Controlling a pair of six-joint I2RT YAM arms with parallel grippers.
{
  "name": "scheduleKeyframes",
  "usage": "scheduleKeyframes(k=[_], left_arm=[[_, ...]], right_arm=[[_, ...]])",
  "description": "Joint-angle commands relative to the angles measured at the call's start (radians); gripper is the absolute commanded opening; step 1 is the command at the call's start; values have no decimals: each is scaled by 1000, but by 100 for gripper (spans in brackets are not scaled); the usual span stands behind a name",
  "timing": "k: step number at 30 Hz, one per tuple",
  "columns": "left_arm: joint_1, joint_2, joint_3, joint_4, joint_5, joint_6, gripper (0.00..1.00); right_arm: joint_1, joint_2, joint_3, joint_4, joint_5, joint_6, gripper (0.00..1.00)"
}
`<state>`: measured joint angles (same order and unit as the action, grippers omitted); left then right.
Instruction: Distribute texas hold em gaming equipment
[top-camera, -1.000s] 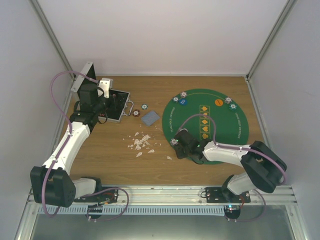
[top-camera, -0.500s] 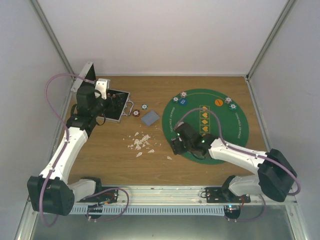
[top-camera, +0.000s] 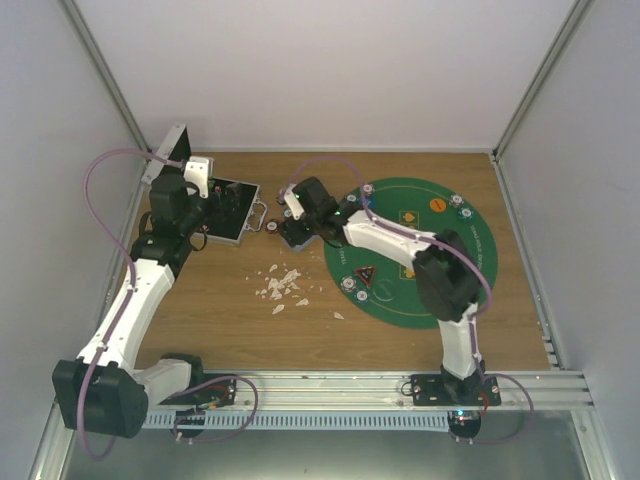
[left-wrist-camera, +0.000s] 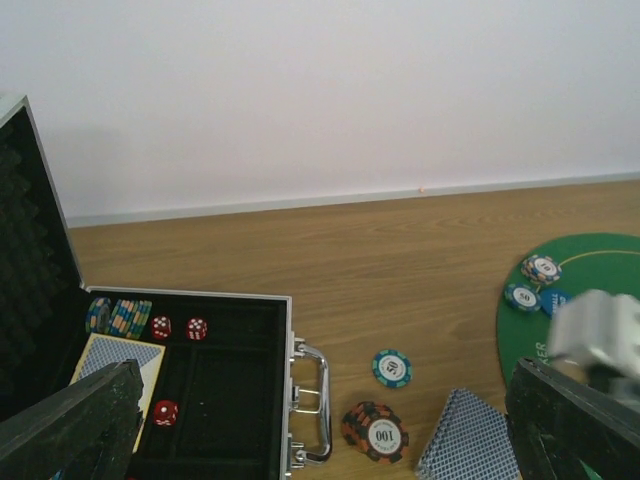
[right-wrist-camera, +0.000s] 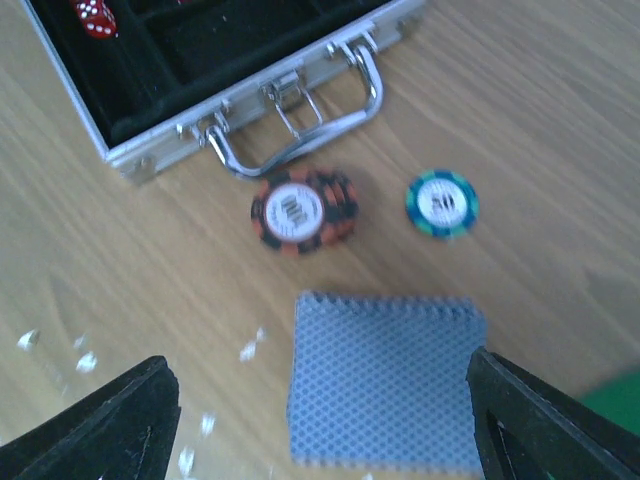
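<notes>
Overhead view spans the table (top-camera: 220, 330); both close wrist views share the card deck (right-wrist-camera: 385, 385).

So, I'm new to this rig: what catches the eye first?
A round green mat lies on the right, and an open metal case sits at the left rear. The right end effector hovers open over a card deck between them, with white scraps just nearer.

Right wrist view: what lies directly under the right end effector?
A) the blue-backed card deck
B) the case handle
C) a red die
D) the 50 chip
A: the card deck lies framed between the spread fingers of the right end effector, ungripped.
</notes>
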<state>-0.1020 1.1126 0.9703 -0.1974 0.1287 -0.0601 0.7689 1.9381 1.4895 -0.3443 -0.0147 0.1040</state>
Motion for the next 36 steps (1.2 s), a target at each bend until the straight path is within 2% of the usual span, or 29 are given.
scheduleKeyframes(k=[1, 5, 12, 22, 36], left_arm=[[2, 14, 0, 38, -25, 22, 99], [8, 15, 4, 39, 10, 14, 99], [26, 16, 9, 42, 61, -2, 99], [51, 26, 7, 49, 107, -16, 99], [62, 36, 5, 54, 140, -27, 99]], right_arm=[[-17, 159, 176, -43, -105, -146, 79], [-24, 258, 289, -71, -155, -213, 80], [-28, 335, 368, -101, -237, -296, 80], [-37, 445, 513, -174, -216, -365, 80], [-49, 504, 584, -228, -237, -412, 81]])
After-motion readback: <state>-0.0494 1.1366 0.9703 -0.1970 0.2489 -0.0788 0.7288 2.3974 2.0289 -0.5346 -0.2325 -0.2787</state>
